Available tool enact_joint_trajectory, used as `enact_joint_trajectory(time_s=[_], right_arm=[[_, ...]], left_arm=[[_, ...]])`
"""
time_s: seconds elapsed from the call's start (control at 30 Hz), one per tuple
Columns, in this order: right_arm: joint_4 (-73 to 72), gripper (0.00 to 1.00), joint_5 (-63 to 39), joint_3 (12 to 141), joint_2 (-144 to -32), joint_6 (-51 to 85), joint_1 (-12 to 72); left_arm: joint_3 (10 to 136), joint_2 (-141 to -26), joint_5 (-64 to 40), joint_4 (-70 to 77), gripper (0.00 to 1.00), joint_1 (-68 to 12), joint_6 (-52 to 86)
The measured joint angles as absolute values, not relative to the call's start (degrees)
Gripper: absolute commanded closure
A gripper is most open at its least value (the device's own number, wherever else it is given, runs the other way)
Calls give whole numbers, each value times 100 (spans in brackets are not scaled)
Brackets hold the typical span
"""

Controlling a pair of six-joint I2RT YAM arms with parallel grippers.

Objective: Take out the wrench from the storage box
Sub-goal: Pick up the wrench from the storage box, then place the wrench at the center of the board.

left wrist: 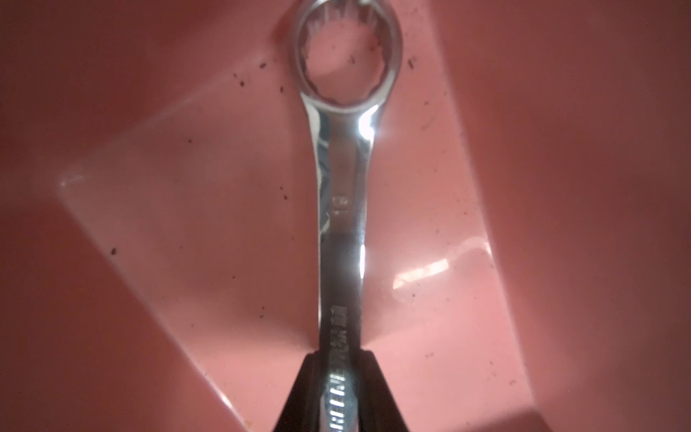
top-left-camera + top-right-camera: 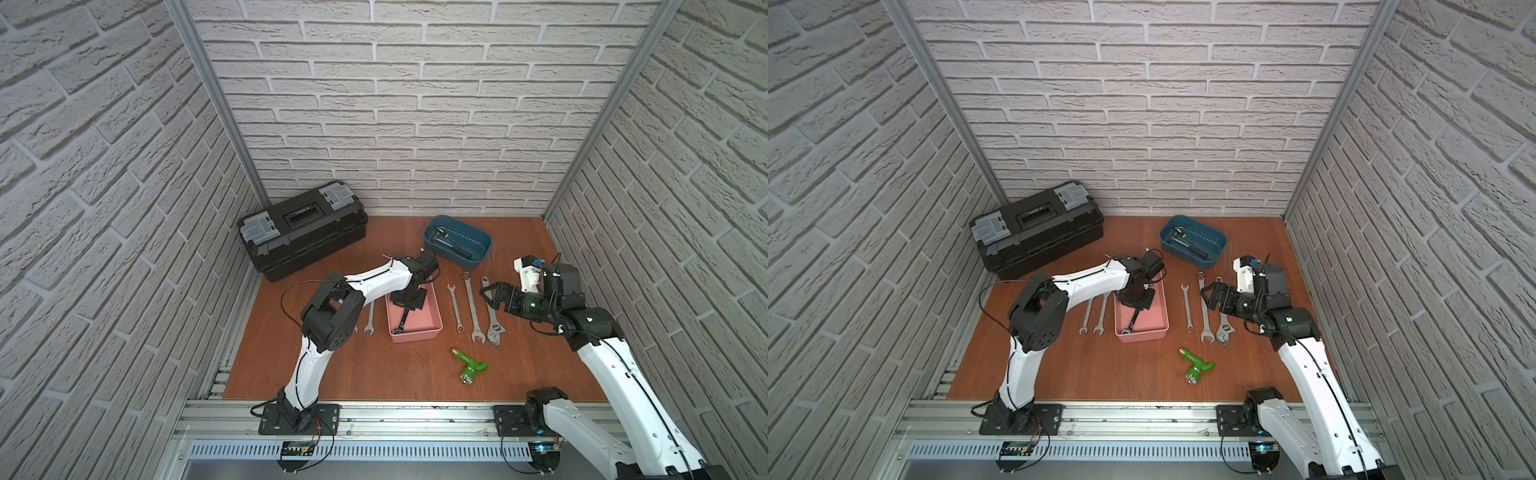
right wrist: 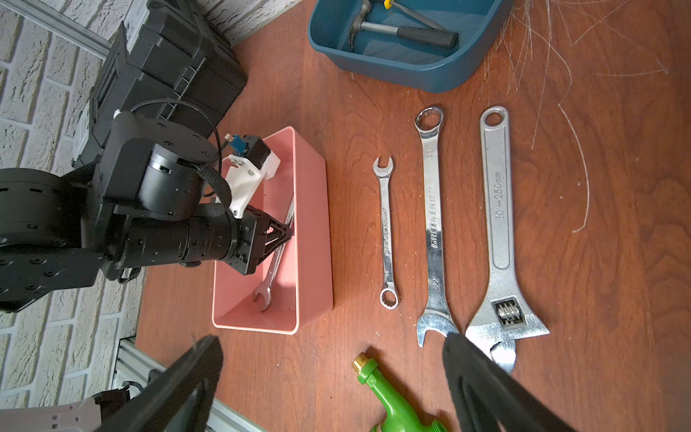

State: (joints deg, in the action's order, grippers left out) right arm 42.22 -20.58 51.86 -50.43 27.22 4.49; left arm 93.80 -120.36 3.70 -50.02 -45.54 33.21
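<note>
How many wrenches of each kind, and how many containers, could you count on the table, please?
Combination wrenches: 5, the wrench in the storage box plus four loose ones
Adjustable wrench: 1
Containers: 3, storage box, blue tub, black toolbox
Total: 9

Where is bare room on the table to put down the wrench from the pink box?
Widest free patch: bare brown wooden table between the pink plastic storage box, the green plastic hose fitting and the front aluminium rail. Crowded: three steel wrenches right of the box, two more wrenches left of it.
</note>
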Motion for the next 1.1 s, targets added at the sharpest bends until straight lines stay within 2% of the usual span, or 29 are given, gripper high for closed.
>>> enact_joint_trajectory(time_s=[0.73,0.87,1.1], right_arm=[[4198,4,-2060,5183,-5039,2731,432],[4141,4,-2064,5183,-5041,2753,432],[4134,4,-2071,5183,-5043,2768,432]], left_arm=[[10162,-10820,718,-6418,100,-4429,3212],[9795,-10298,829,-6488,100,-4185,3214],[8320,-9349,928,-6329,100,-3430,3214]])
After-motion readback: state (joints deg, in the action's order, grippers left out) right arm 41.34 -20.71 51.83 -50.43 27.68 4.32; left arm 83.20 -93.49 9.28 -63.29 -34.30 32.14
